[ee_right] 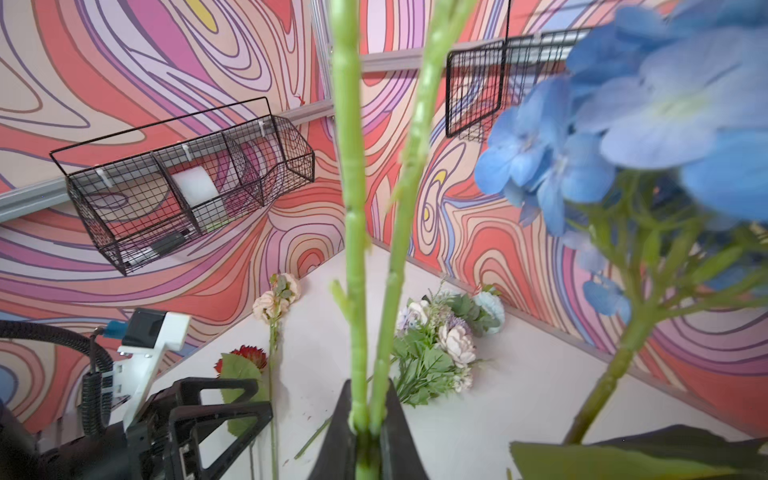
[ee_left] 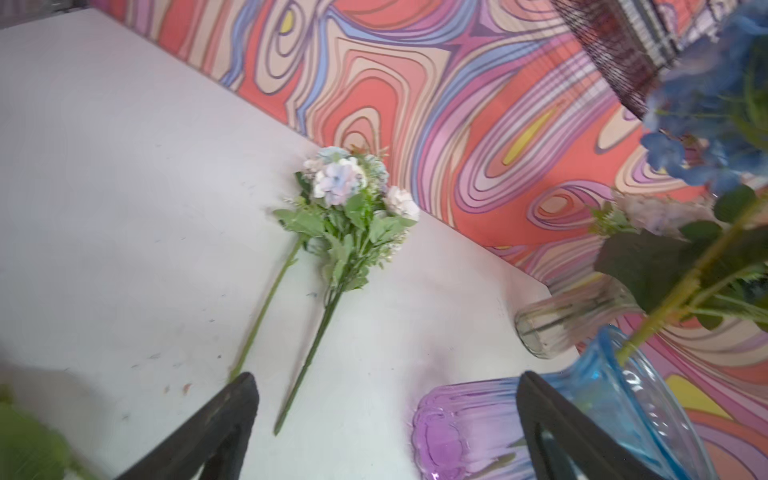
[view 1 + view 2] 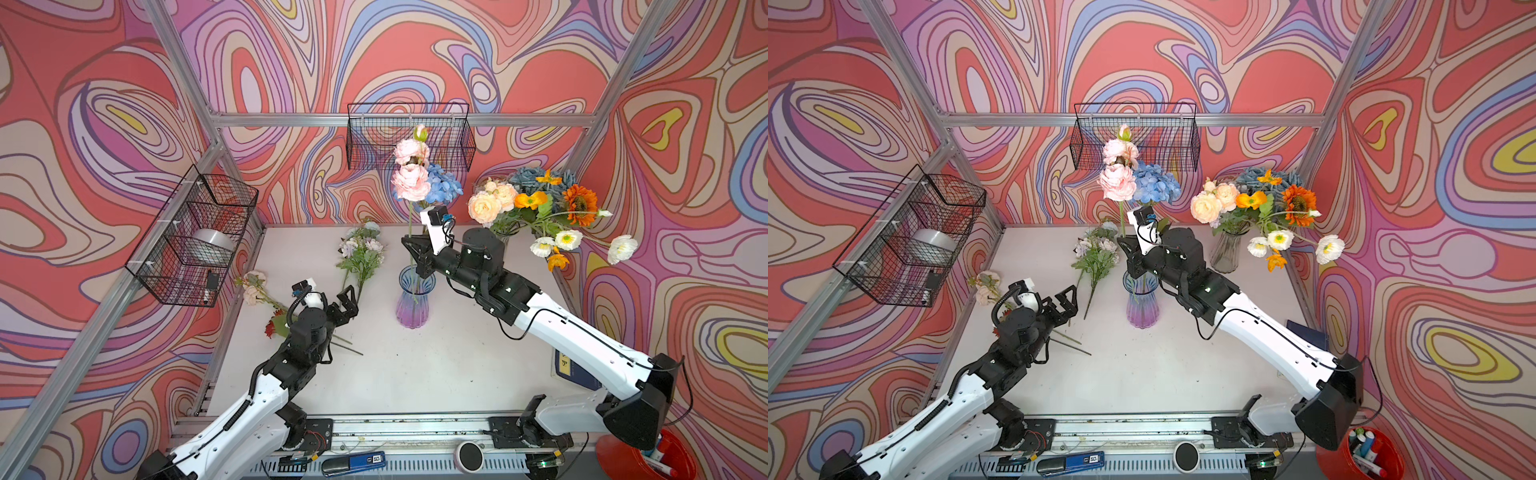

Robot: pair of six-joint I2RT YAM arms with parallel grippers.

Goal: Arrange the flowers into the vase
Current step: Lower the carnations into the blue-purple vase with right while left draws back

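Two arms reach in over the white desk [image 3: 415, 374]. Nearest me, the left fingers [image 3: 348, 300] hang spread wide well above the desk, nothing between them. A red flower [image 3: 272, 328] and a peach flower [image 3: 253, 289] lie behind their wrist, by the desk's left edge. Just right of those fingers stands the vase [image 3: 412, 305], blue at the lip and purple at the foot. Right over its mouth, the right fingers [image 1: 343, 436] are pressed together on the forked green stem of the pink flowers [image 3: 410, 183]. They pinch it upright, its lower end down inside the glass. A blue hydrangea [image 3: 444, 186] sits in that vase too, its head beside the pink ones. Further back, a lilac bunch [image 3: 362, 251] lies flat on the desk, left of the vase. In the far right corner, a clear vase [image 3: 1226, 252] holds a bouquet [image 3: 540, 203] of peach, orange and white blooms. Wire baskets [image 3: 409, 137] hang on the walls beyond.
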